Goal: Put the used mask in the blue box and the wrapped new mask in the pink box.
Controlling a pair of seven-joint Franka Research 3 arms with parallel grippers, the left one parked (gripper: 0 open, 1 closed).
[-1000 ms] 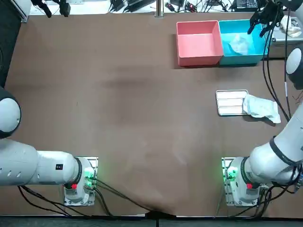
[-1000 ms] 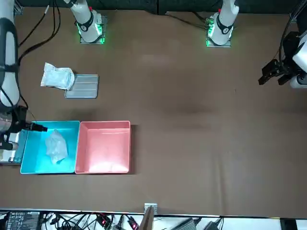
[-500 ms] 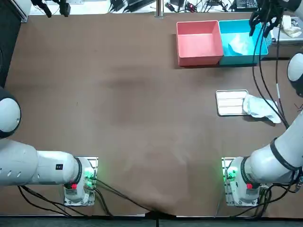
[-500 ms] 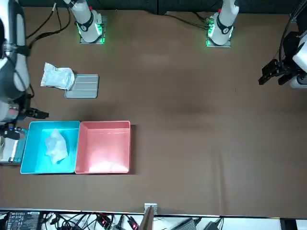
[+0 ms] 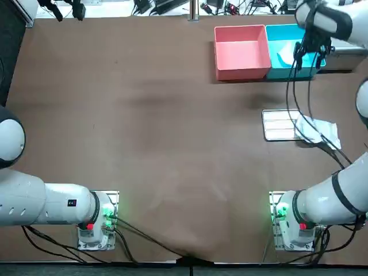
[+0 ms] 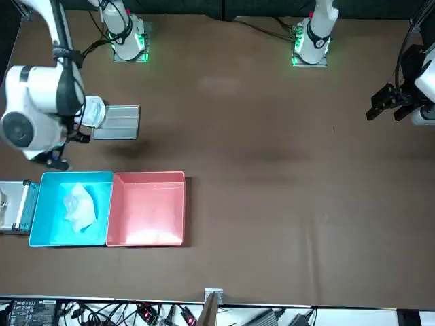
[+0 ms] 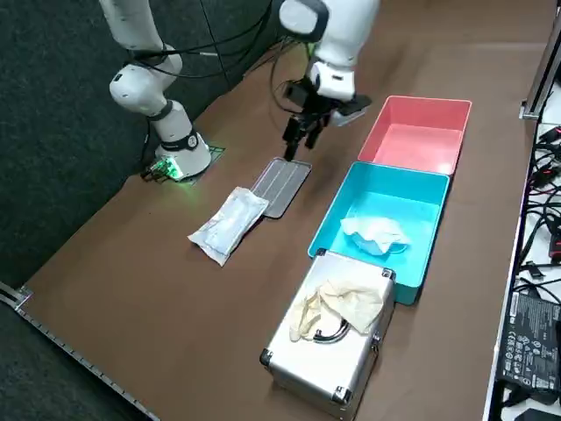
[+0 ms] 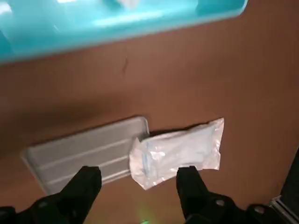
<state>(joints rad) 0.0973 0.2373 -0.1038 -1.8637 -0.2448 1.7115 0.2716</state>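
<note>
Brown table (image 5: 144, 115) — the right tool (image 8: 138, 182) hangs wide open, empty, between blue box (image 7: 329, 230) and grey tray (image 6: 119, 122); cables (image 5: 155, 6) beyond.

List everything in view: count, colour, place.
table: 1, brown, under everything
pink box: 1, pink, empty, far side of table
blue box: 1, blue, against the pink box on the robot's right
used mask: 1, white, crumpled, inside blue box
wrapped mask: 1, white in clear wrap, on table, one end over the tray's edge
tray: 1, grey, flat on table, nearer the robot than the boxes
case: 1, silver, beside blue box
bundle: 1, cream, glove-like, on the case
right gripper: 1, black, open, empty, above the tray
</note>
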